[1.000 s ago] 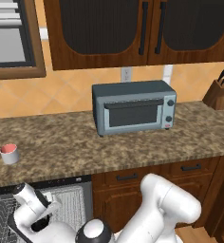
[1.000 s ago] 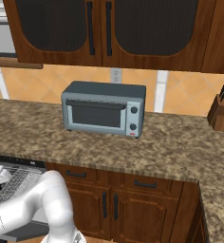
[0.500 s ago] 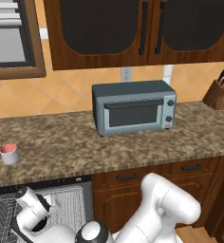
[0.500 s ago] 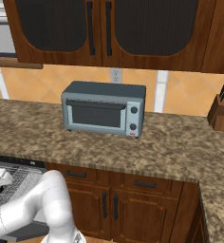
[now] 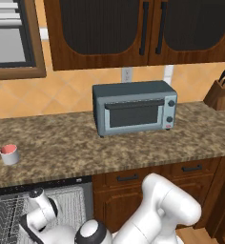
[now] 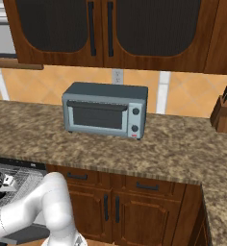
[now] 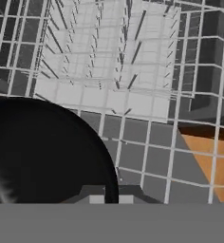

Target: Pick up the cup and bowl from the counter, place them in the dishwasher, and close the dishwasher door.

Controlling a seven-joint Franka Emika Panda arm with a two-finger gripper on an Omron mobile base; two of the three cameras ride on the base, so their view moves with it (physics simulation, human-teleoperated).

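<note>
My gripper is shut on the rim of the black bowl, which hangs low over the white wire rack of the open dishwasher. The bowl covers the lower left of the hand view. In the left base view my wrist reaches down into the dishwasher below the counter. The light grey cup with a pinkish-red inside stands upright at the counter's left end, well above and apart from my hand. The dishwasher door is lowered open under the rack.
A grey-blue toaster oven stands mid-counter against the wall, with a knife block at the far right. Brown cabinet doors and drawers sit right of the dishwasher. Orange floor shows through the rack's wires.
My hand has shifted only slightly over the rack, still holding the bowl. The cup and the other things on the counter have stayed put.
</note>
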